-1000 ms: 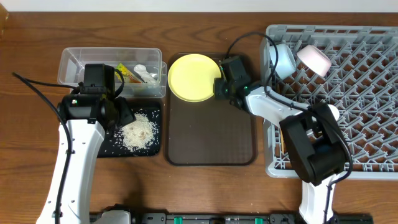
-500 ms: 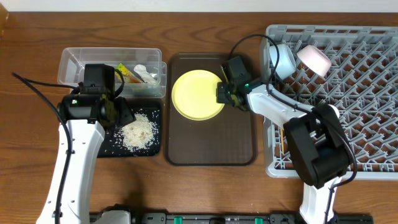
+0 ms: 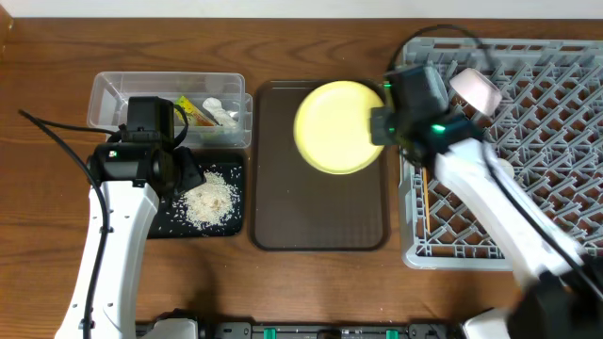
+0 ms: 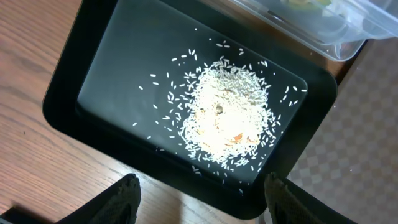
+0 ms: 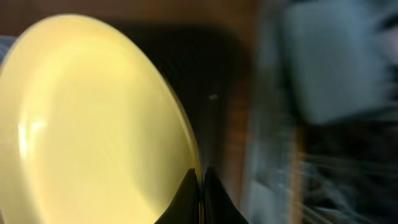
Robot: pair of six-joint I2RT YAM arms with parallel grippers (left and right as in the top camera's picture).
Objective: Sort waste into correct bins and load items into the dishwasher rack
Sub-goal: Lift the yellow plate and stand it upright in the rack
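Near edge, left side: the left arm reaches over the desk [image 3: 38,235] to the black tray [image 4: 99,81]. The left gripper [image 4: 199,202] hangs above the tray's far left part with its jaws released and spread wide, nothing between them. A heap of rice [image 4: 224,112] lies in the middle of that tray, with stray grains scattered around it.

Centre: a brown serving tray [image 3: 316,207] sits just beside the black tray, and its near half is bare.

Right edge: the dishwasher rack [image 3: 537,169] takes up the right side from well short of the near edge to the far edge. Chopsticks [image 3: 426,202] lie inside it along its left wall. The right arm crosses over the rack's left part and hides what lies beneath it.

Farther back, the right gripper [image 5: 200,196] is clenched on the rim of the yellow plate [image 3: 334,127]. The plate is over the far right corner of the serving tray, beside the rack. Whether it touches the tray cannot be told.

Far left corner: a clear tub [image 3: 113,94] stands touching the black tray's far rim. It holds a snack wrapper [image 3: 195,111] and crumpled paper [image 3: 222,111] at its right end.

Far edge, in the rack: a white bowl [image 3: 476,89] leans among the pegs.

View differences: only the right wrist view shows the fingers pinching the plate rim, and its rack side is blurred. Only the left wrist view shows the spread of the left jaws.
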